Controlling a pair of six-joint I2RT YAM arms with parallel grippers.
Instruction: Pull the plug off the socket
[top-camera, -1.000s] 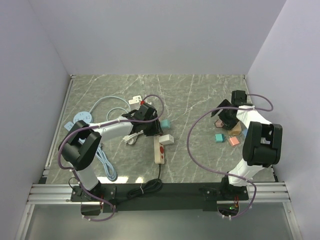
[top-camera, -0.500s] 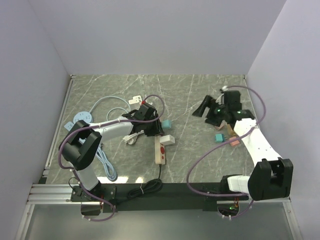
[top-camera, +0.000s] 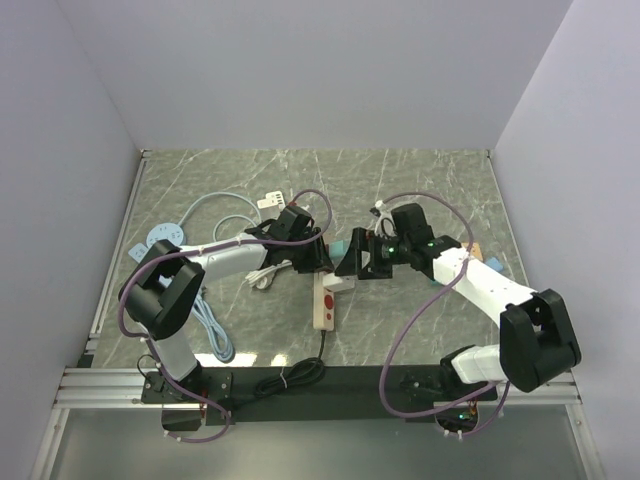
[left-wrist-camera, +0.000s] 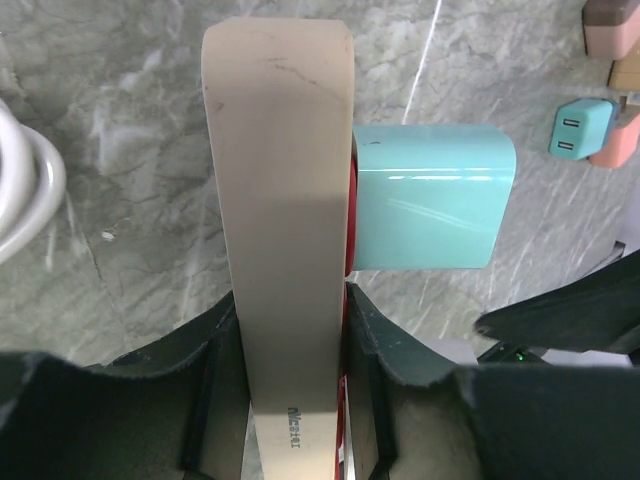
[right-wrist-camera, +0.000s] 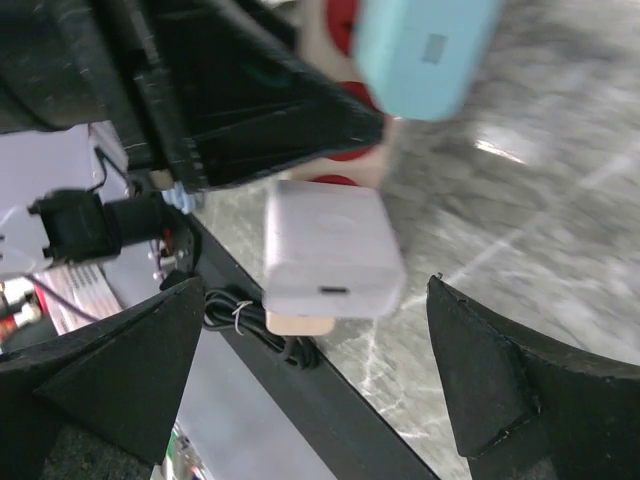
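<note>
A beige power strip with a red switch lies at the table's middle. A teal plug and a white plug sit in its sockets. My left gripper is shut on the strip's far end; in the left wrist view its jaws clamp the strip, with the teal plug sticking out to the right. My right gripper is open just right of the plugs. In the right wrist view it faces the white plug, not touching, with the teal plug above.
A light blue cable and a white cable coil lie at the left. The strip's black cord runs to the front rail. A small teal adapter and pink blocks lie to the right.
My right arm has swung left from the blocks at the right side to the power strip, its gripper open beside the plugs. My left arm has not moved.
</note>
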